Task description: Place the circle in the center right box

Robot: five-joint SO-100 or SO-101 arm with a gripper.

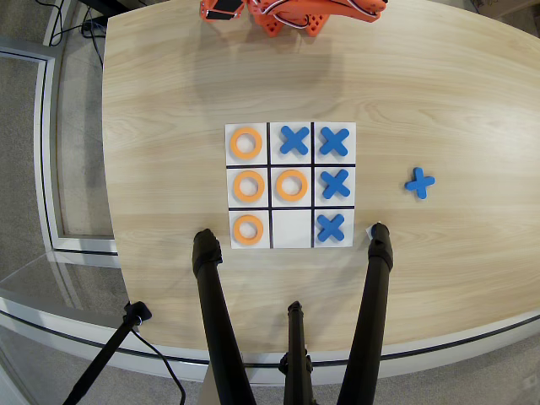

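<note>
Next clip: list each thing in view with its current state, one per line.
Grid: flat on the table, eight cells filled, bottom middle empty.
Rings, overhead view's left column: one flat in each cell.
Fourth ring: flat in the centre cell.
Crosses on the grid: flat in their cells.
Spare cross: on the table, right of the grid.
Arm: at the top edge, gripper partly in view.

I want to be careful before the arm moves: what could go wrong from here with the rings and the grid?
1. Side mix-up: in the overhead view the middle-row right cell holds a blue cross, while the middle-row left cell already holds an orange ring. Aiming right would hit the cross.
2. No ring lies loose; the only spare piece is the loose cross, so a wrong pick is possible.
</note>
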